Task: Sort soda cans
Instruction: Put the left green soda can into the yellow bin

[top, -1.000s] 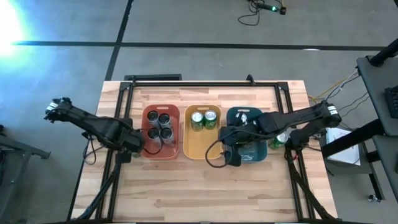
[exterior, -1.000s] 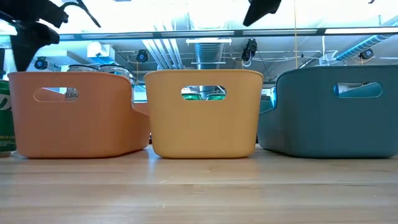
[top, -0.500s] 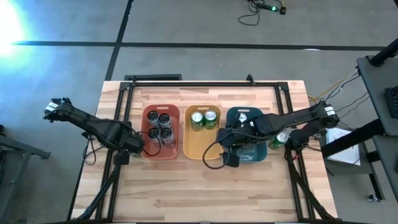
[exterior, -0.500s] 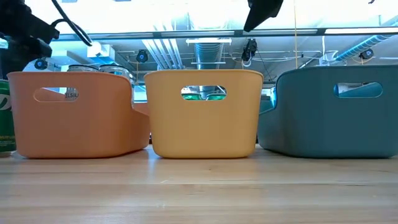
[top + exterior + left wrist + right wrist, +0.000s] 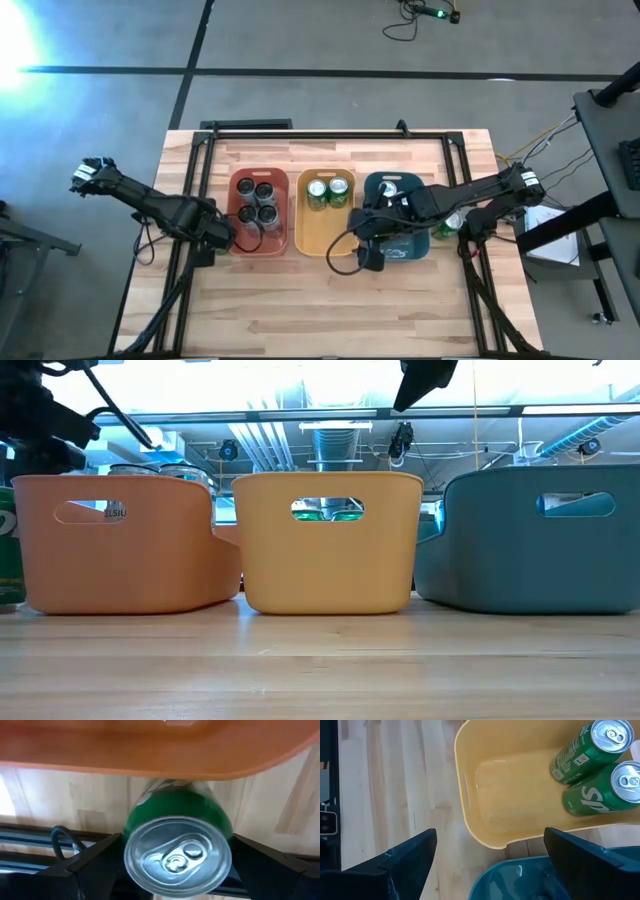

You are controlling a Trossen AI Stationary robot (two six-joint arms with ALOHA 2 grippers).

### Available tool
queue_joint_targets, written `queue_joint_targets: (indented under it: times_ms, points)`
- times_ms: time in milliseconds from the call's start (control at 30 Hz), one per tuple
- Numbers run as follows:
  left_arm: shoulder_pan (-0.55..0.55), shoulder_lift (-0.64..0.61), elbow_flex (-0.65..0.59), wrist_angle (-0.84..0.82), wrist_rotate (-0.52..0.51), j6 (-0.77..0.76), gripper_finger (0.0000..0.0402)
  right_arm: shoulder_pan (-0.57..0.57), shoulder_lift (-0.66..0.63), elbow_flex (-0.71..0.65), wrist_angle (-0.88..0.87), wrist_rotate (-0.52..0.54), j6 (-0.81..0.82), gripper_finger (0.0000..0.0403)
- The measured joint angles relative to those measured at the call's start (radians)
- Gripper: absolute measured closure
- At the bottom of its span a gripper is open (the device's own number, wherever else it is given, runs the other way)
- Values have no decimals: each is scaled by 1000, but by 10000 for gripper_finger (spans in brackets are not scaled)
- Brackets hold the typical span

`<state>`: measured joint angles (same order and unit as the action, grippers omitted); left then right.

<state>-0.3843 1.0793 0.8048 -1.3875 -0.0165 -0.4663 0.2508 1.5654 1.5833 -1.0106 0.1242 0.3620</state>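
Note:
A green soda can [image 5: 177, 820] stands on the table just left of the red bin [image 5: 240, 238]; its edge shows in the low view [image 5: 8, 545]. My left gripper [image 5: 177, 845] is open, one finger on each side of this can, beside the bin's near left corner [image 5: 213, 243]. Several dark cans [image 5: 256, 201] stand in the red bin. Two green cans [image 5: 592, 770] are in the yellow bin [image 5: 315, 240], and a silver can top [image 5: 390, 190] shows in the teal bin [image 5: 412, 252]. My right gripper [image 5: 490, 840] is open with nothing in it, above the yellow bin's near right corner [image 5: 366, 258].
The three bins stand side by side across the table's middle, close together. Something green [image 5: 450, 226] shows under the right arm, right of the teal bin. Bare wood lies between the bins and the near edge [image 5: 320, 320]. A black frame rail [image 5: 320, 135] runs along the far side.
My left gripper has shifted a little toward the table's near edge beside the red bin. My right gripper has drifted slightly toward the table's left, along the near side of the bins. The cans and bins have stayed where they were.

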Motion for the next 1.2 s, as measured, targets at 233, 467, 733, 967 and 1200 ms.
queue_joint_targets:
  times_ms: [233,467,733,967,1200]
  points:
    - [0,1,5,6,-1,-76,73,0,0,0,6,5,6,39]
    - [0,8,15,82,37,-147,97,0,0,0,22,7,6,39]
    - [-19,23,13,118,61,-208,85,0,0,0,21,7,6,39]
    - [-101,26,9,163,51,-300,70,0,0,0,20,7,0,39]
    - [-160,27,9,199,3,-412,68,0,0,0,20,7,-21,39]
